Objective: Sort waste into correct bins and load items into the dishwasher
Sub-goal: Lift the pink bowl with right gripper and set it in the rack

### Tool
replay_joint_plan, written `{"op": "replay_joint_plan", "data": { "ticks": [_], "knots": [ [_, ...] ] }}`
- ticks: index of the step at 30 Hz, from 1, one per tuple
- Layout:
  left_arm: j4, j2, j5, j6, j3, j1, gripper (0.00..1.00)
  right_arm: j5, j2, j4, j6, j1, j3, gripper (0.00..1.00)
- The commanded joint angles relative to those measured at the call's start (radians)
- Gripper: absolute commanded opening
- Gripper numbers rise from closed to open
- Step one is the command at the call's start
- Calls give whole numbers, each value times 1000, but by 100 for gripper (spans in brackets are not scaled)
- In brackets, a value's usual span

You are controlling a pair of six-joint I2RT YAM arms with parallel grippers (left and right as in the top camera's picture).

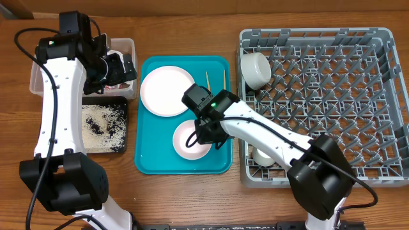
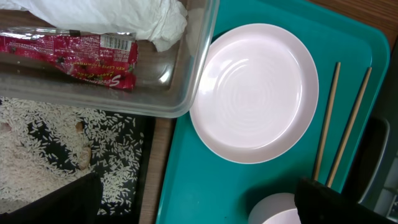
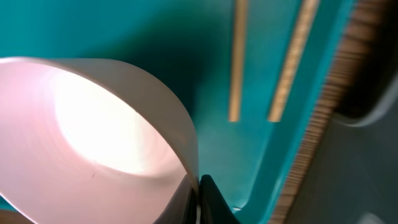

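Teal tray (image 1: 150, 160) is sitting in the middle of the table, and my right gripper (image 3: 196, 198) is reaching down onto it. It is clenching the rim of a white bowl (image 3: 93, 124), with one finger pressing inside the wall and the other outside. The bowl is in the half of the tray nearer to me, and I cannot tell whether it is resting on the tray or hanging just off it. A white plate (image 1: 167, 91) is lying flat in the far left part of the same tray. Two wooden chopsticks (image 2: 328, 118) are lying side by side just right of the plate, apart from it.

My left gripper (image 2: 199, 193) is hanging released, its fingers spread wide with nothing between them. It is hovering over the spot where the clear tub (image 2: 168, 74), the black tray (image 1: 94, 130) and the teal tray are meeting. Inside the tub a crumpled napkin (image 2: 124, 15) is lying against a red-and-white wrapper (image 2: 74, 53). Rice (image 2: 118, 146) is lying scattered across the black tray, which is sitting just on my side of the tub.

To the right of the teal tray, the grey dish rack (image 1: 332, 96) is taking up the rest of the table. A second bowl (image 1: 255, 69) is leaning among the pegs in its far left corner. A small cup (image 1: 261, 155) is sitting in the near left corner, partly hidden under my right arm.
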Motion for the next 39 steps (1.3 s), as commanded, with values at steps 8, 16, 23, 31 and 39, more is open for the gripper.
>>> {"op": "replay_joint_plan", "data": {
  "ticks": [8,16,23,31,39],
  "knots": [
    [0,0,9,-3,26,-1,100,245,-186,-66,103,0,31,4],
    [0,0,9,-3,26,-1,100,640,-387,-189,243,0,31,4],
    [0,0,9,-3,26,-1,100,1104,-430,-335,286,0,29,4],
    [0,0,9,-3,26,-1,100,1300,-368,-372,225,-109,28,4],
    [0,0,9,-3,26,-1,100,1213,-164,-453,218,-135,27,4]
  ]
}}
